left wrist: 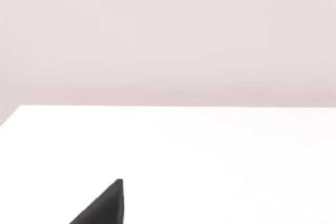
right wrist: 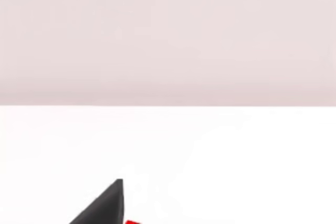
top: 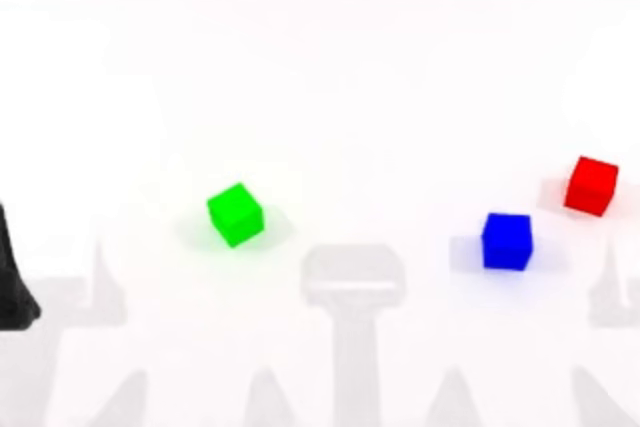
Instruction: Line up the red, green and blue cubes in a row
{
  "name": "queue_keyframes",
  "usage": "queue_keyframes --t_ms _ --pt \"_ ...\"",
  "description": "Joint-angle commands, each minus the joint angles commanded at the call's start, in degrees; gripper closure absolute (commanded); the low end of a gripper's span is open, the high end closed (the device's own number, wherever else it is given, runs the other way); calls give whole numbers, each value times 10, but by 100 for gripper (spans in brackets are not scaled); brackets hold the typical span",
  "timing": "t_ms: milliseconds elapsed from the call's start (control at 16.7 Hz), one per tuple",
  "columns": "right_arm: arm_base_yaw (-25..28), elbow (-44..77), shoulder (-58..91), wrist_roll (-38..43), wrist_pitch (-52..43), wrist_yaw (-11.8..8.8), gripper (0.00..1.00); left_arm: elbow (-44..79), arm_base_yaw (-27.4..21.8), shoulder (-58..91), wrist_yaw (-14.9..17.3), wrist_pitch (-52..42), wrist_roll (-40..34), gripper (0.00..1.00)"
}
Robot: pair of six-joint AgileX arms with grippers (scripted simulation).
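The white table [top: 340, 97] holds three small cubes, and none of them touches another.

My left arm [top: 12, 282] is parked at the far left edge of the table. Only a dark, cone-like bit of it shows in the top view. In the left wrist view, one black finger [left wrist: 105, 205] of the left gripper pokes up over bare white table. No cube is in that view, so this gripper has nothing near it.

My right arm does not show in the top view at all. In the right wrist view, one black finger [right wrist: 105, 205] of the right gripper shows the same way, low over the table. A tiny bit of red peeks out just beside that finger. That is the red cube [right wrist: 132, 222], very close to the right gripper. I cannot tell if they touch.

The green cube [top: 236, 214] sits on the left half of the table, turned a little. It is well apart from the other two, and the left arm is off to its left, not close.

The blue cube [top: 507, 241] sits on the right half. The red cube [top: 591, 185] is near it, a bit farther right and farther back, close to the right edge of the table.
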Motion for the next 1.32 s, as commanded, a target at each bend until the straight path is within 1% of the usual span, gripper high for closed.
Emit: queue_keyframes --t_ms 180,300,540,720,1140,1320 --pt "1 6 6 -4 -4 0 0 0 0 0 0 0 0 0" --pt "5 35 35 -23 -24 -2 0 0 0 0 0 0 0 0" --pt "15 163 168 -100 -108 -2 0 0 0 0 0 0 0 0" --pt "24 297 327 -180 -199 -1 0 0 0 0 0 0 0 0" --pt "49 634 790 -386 -442 0 0 0 0 0 0 0 0 0" --pt "59 762 959 -466 -535 1 0 0 0 0 0 0 0 0"
